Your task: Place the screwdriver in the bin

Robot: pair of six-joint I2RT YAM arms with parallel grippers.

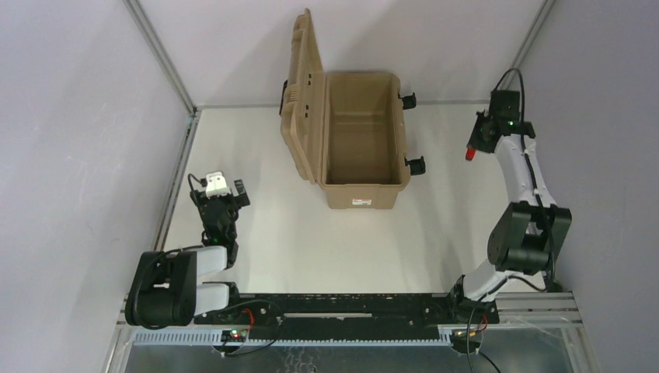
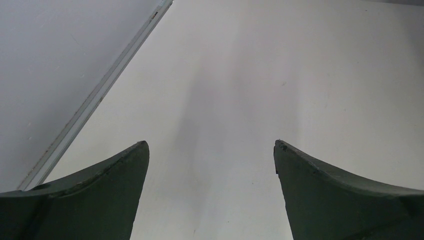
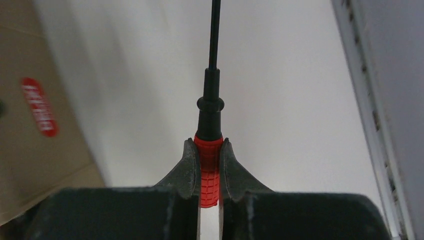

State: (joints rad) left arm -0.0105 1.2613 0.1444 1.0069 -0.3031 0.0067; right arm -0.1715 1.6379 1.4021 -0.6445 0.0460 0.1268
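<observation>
The bin (image 1: 361, 140) is a large tan case with its lid hinged open to the left, standing at the back middle of the table. My right gripper (image 1: 476, 140) is raised to the right of the bin, shut on the screwdriver's red handle (image 3: 209, 170); the dark shaft points away from the fingers (image 3: 232, 167). The red handle end shows in the top view (image 1: 470, 155). A tan edge of the bin with a red sticker shows at the left of the right wrist view (image 3: 35, 115). My left gripper (image 1: 225, 203) is open and empty over bare table at the left (image 2: 211, 150).
Black latches (image 1: 412, 132) stick out on the bin's right side. A metal frame rail (image 1: 177, 179) runs along the table's left edge, and grey walls close in on both sides. A rail (image 3: 370, 120) also runs along the right edge.
</observation>
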